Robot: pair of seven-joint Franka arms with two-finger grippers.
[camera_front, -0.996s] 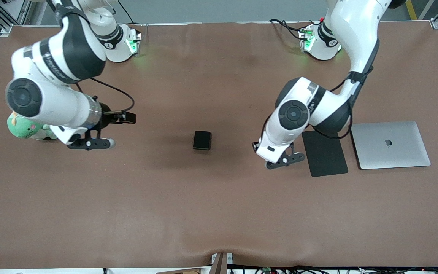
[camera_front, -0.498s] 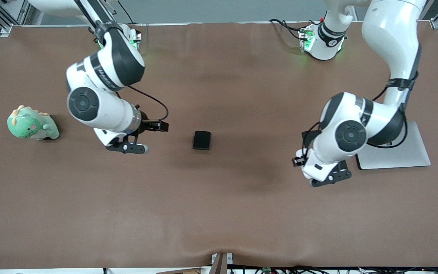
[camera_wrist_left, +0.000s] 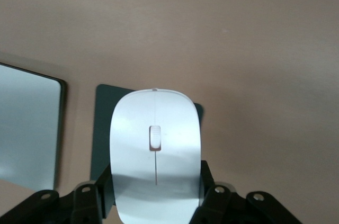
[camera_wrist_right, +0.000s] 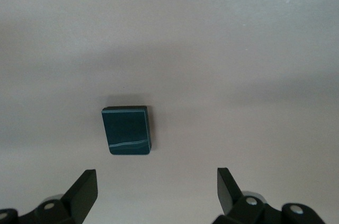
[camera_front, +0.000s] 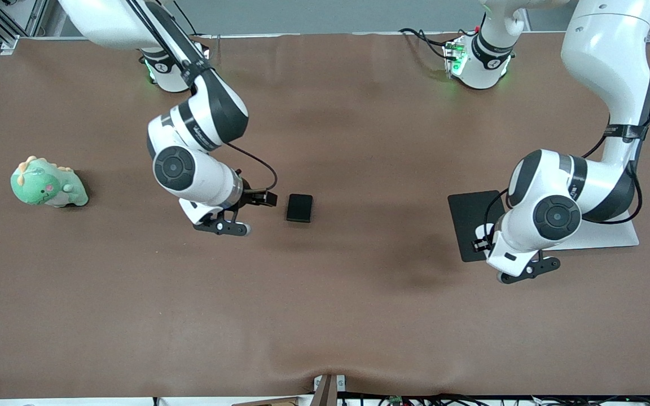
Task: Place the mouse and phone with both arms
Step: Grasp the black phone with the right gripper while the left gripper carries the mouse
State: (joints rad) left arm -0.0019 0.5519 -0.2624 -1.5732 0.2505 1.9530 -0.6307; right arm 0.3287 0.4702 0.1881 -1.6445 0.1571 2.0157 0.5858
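The brown table [camera_front: 325,316] carries a silver laptop [camera_front: 613,239] at the left arm's end with a black mouse pad [camera_front: 469,217] just beside it, and a green plush toy [camera_front: 45,183] sits well apart at the right arm's end. The left gripper [camera_front: 519,270] hangs over the mouse pad's edge nearer the front camera, fingers [camera_wrist_left: 212,203] clamped on the white mouse [camera_wrist_left: 155,152]. The right gripper [camera_front: 223,223] hovers over bare table just beside the phone [camera_front: 299,207], which lies flat mid-table, and its fingers [camera_wrist_right: 85,189] are spread wide apart.
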